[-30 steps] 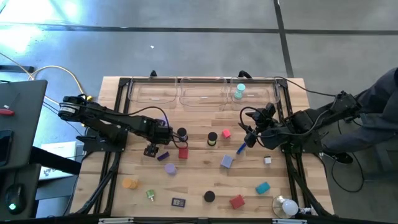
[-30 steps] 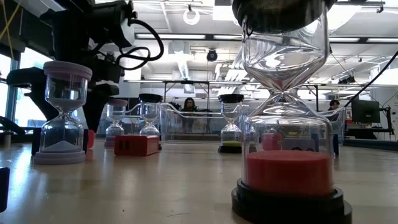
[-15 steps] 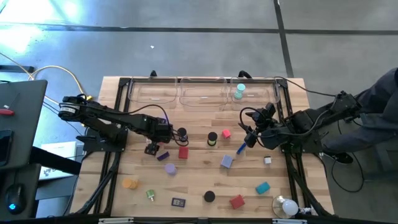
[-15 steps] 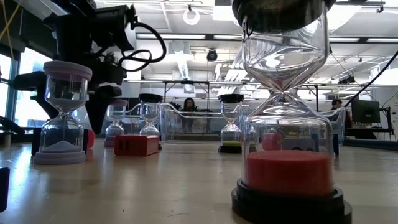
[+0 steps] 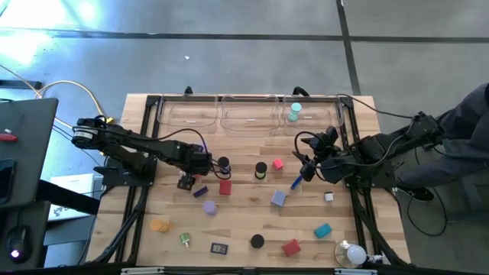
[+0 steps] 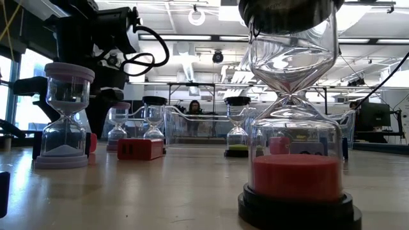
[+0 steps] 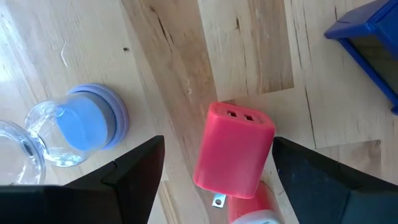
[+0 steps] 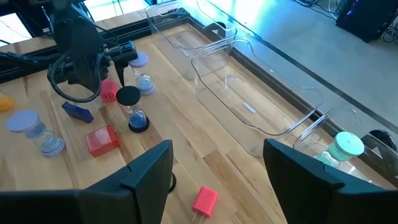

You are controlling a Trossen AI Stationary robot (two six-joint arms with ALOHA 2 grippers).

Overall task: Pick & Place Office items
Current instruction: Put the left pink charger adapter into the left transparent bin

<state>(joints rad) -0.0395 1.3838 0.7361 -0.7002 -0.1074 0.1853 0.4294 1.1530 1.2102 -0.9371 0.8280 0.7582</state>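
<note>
Left wrist view showed the left gripper [image 7: 214, 180] w/ fingers [image 7: 134, 171] apart, straddling a pink charger block [image 7: 233, 149] lying on the wood table [image 7: 186, 56]; neither finger touched it. A lavender-capped hourglass [image 7: 87, 121] stood upright just beside, and a blue item [image 7: 367, 37] sat at the frame edge.

High view: left gripper [image 5: 186, 182] was low over the table's left-centre, near a black-capped hourglass [image 5: 223, 163] and a red block [image 5: 225, 187]. Right gripper [image 5: 306, 168] hung over the right-centre w/ a blue stick [image 5: 296, 182] just beside it; right wrist view showed its fingers [image 8: 149, 171] spread, nothing between them.

Other items were scattered: lavender block [image 5: 279, 198], teal piece [image 5: 322, 230], red piece [image 5: 291, 247], orange cap [image 5: 159, 225], black cap [image 5: 257, 241]. A teal-capped hourglass [image 5: 294, 112] stood in the rightmost clear tray [image 5: 336, 107] at the far edge. White bulb [image 5: 351, 253] sat at the near right corner.
</note>
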